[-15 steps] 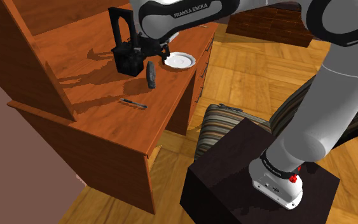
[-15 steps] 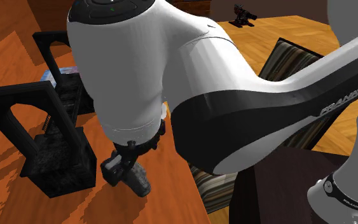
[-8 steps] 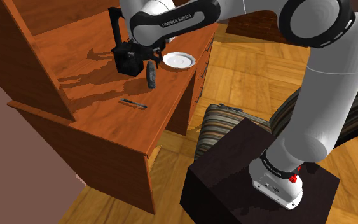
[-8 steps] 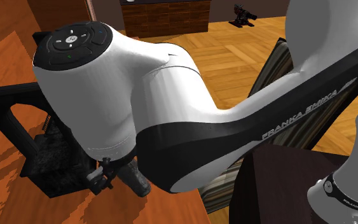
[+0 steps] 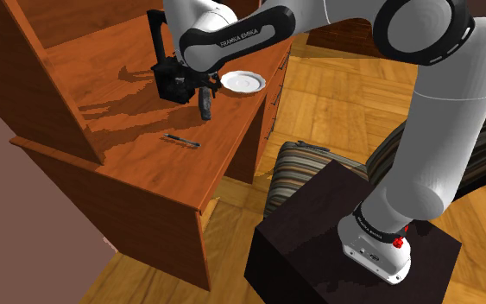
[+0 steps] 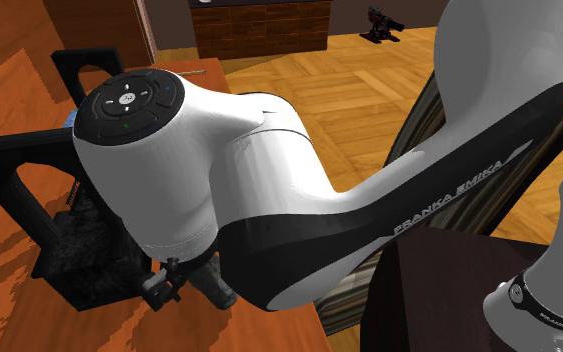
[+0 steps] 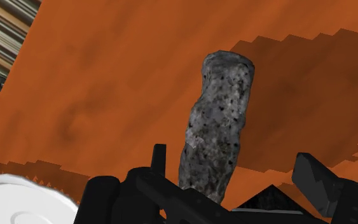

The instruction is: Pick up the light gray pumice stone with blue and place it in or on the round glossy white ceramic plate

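Arm stretches over the wooden desk [image 5: 146, 147], wrist bent down. Gripper [image 7: 231, 158] is open, its 2 fingers either side of the speckled grey pumice stone [image 7: 219, 127] w/o clasping it. Stone sits on the desk near the white plate [image 5: 243, 82].

Stone [image 5: 204, 104] on desk [image 5: 146, 151], plate [image 5: 243, 82] near behind, rack [image 5: 170, 79] at shoulder view's left, pen [image 5: 181, 140] before.

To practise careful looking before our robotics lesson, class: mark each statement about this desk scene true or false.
1. The grey speckled stone rests on the white plate. False: it lies on the wooden desk, beside the plate.
2. The fingers stand apart, with the stone between them. True.
3. A dark pen lies on the desk. True.
4. The robot's stand sits on the desk. False: it stands on the floor.
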